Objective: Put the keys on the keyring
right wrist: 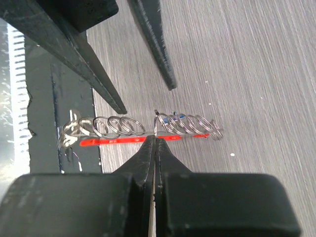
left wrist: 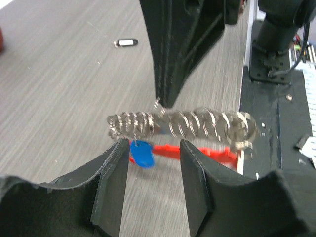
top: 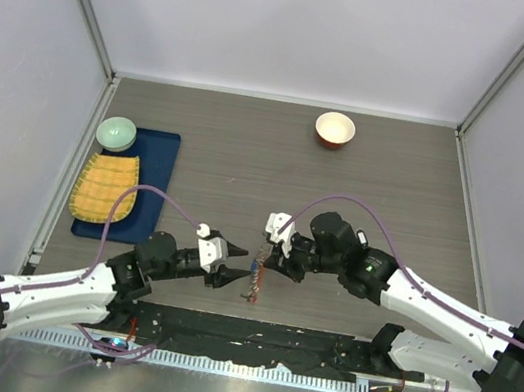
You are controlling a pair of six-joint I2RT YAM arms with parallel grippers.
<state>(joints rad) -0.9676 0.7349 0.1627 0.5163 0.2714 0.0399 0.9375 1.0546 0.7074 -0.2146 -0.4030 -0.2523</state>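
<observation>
The keyring [left wrist: 187,123] is a row of silvery rings on a red bar [left wrist: 217,154], held well above the table near its front edge [top: 254,278]. My right gripper [right wrist: 155,140] is shut on one middle ring of the row [right wrist: 123,126]. A blue-headed key [left wrist: 143,153] hangs near the rings' middle. My left gripper [left wrist: 153,153] stands open just short of the rings, nothing between its fingers [right wrist: 106,89]. A black-and-white oval key [left wrist: 126,43] lies apart on the table beyond.
A red-rimmed white bowl [top: 335,129] sits at the back. A blue tray [top: 163,153] on the left carries a green bowl [top: 116,134] and a yellow cloth [top: 106,187]. A black strip [top: 247,341] runs along the table's near edge.
</observation>
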